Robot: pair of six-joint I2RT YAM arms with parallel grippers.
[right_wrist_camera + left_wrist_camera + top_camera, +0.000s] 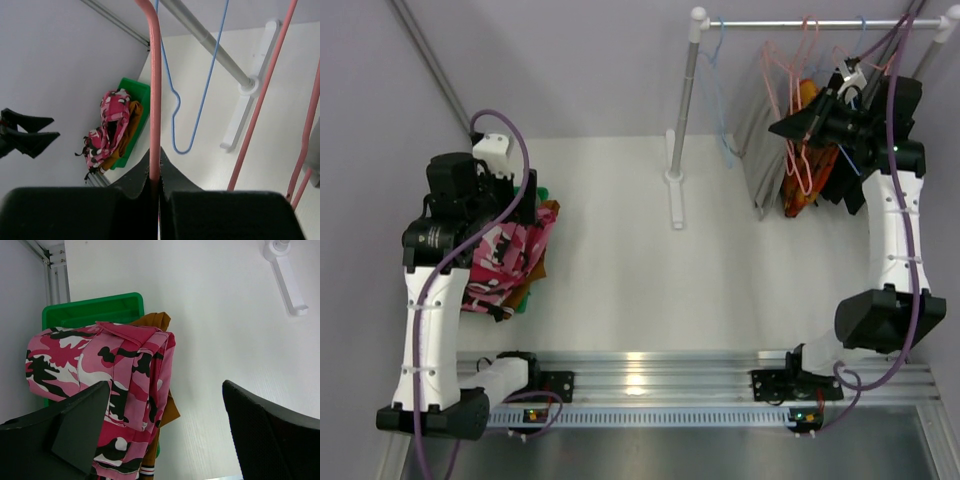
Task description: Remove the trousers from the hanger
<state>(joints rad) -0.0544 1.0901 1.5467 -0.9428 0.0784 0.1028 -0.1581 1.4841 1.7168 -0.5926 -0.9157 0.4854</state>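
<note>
Judged as the step in hand: hanging the emptied pink hanger back on the rail. Start from the near left. Keep the left claw (166, 385), spread wide and holding nothing, waiting over the pile, well clear of the rack's post (682, 100). Later, approach the light grey trousers (758, 150) from below, pinch a doubled fold rather than a single layer, and draw along the hanger bar, not against it. Open the right claw (155, 156), low on the pink hanger's wire, only once the hanger hangs on the rail; likely to swing or hop off the rail (820, 22) otherwise. Watch for snagging on the blue hanger (200, 100) alongside.

Near left: pink patterned trousers (125, 370) draped over the rust-brown trousers (156, 320) on a green bin (90, 310). Directly beneath the left claw, apart from its fingers, already off any hanger.

Far right: light grey trousers hanging below the rail, just left of the right claw, seemingly not touching it, and well apart from the left claw. Carrying hanger not identifiable. Orange-patterned garment (800, 195) just beside the right claw, not part of the job.
</note>
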